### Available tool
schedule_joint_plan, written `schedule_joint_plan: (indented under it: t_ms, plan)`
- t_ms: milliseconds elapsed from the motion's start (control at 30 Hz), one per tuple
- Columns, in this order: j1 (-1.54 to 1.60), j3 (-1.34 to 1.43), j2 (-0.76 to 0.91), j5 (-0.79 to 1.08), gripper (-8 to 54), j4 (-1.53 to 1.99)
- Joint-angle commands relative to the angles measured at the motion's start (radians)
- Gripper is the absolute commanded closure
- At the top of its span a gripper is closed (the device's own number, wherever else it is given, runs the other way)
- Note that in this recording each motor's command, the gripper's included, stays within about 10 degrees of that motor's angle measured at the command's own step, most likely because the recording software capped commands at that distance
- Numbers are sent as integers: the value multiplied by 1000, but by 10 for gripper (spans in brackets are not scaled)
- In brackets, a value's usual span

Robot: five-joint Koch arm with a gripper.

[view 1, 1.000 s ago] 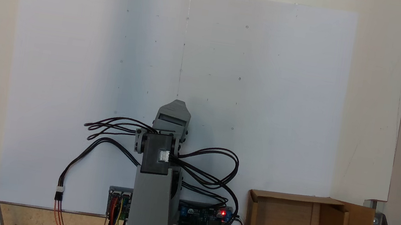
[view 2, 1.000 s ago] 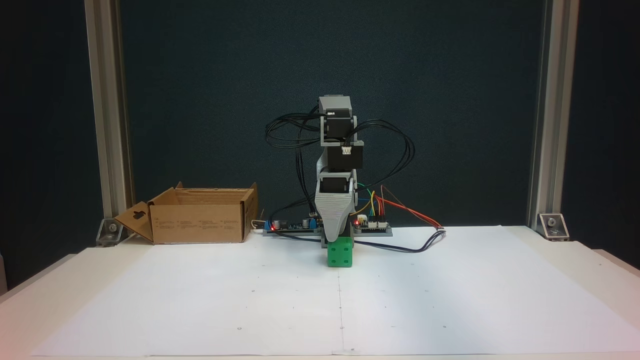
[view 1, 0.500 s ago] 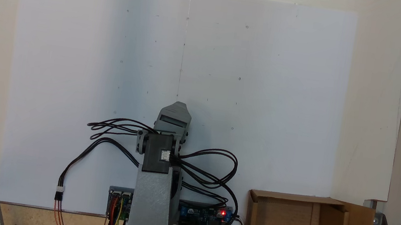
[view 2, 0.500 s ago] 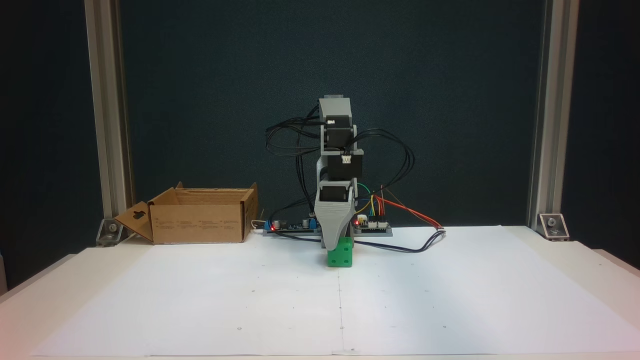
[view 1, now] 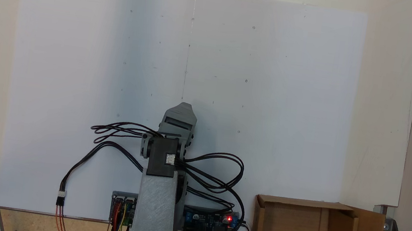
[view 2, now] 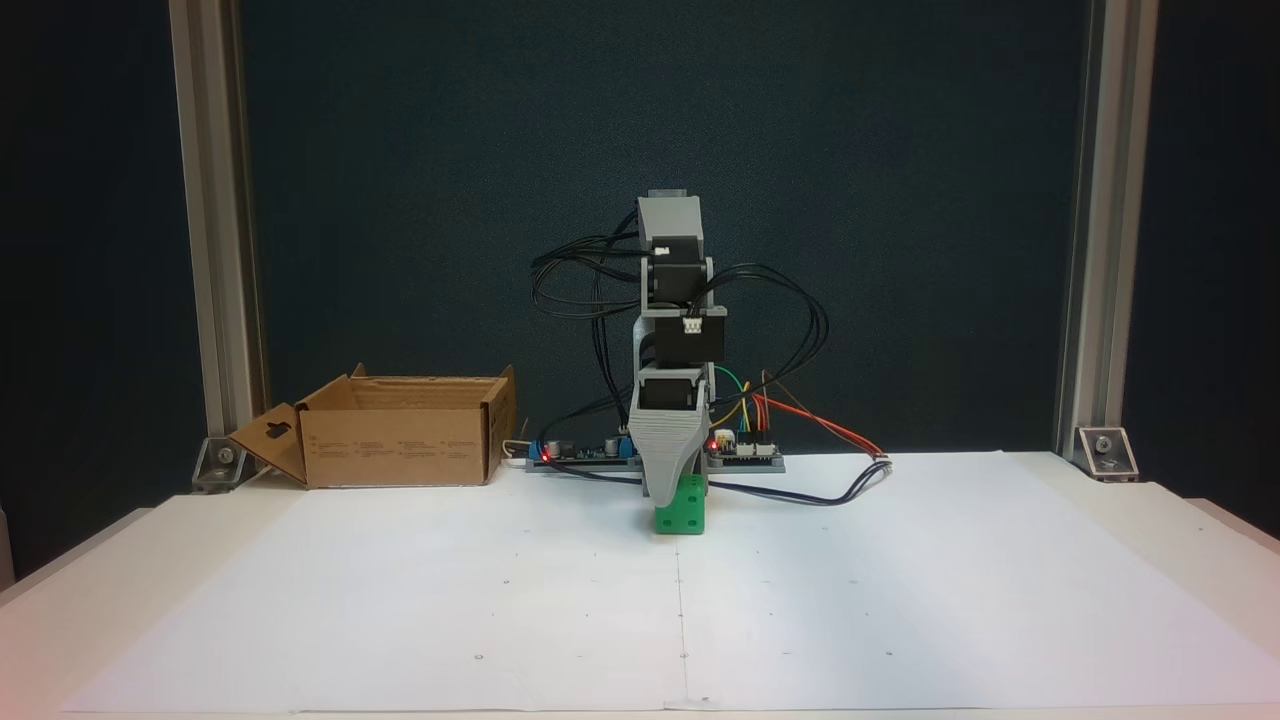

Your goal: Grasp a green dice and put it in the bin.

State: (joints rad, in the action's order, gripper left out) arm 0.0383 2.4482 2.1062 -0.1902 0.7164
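1. Hand (view 2: 672,492) points straight down over the green dice (view 2: 682,508); its grey wedge-shaped jaw covers the cube's upper left part in the front-on fixed view.
2. Whether the hand is open or closed on the cube cannot be told: one jaw lies behind the other, and a single tip shows.
3. Seen from above in the other fixed view, the hand (view 1: 181,108) hides the cube beneath it.
4. The green dice sits on the white paper sheet (view 2: 900,580), on the sheet's centre line, near the worktop's back edge in the front-on view and just ahead of the arm's base.
5. The bin (view 2: 395,432), a brown cardboard box with its top open, stands at the worktop's back-left corner in that view, well apart from the cube; its slotted flap (view 2: 268,445) hangs outward.
6. Circuit boards (view 2: 745,455) lie at the back edge beside the arm, with black cables (view 2: 800,320) looping around it.
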Motion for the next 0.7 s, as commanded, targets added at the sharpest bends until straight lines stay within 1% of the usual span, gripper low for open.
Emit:
schedule_joint_plan:
  t_ms: [0, 167, 333, 667]
  plan:
    - [9, -9, 2, -41, 5, -8]
    - [15, -8, -25, -40, 7, -12]
    - [25, -8, -92, -40, 10, -29]
    - [25, -8, -133, -40, 18, -78]
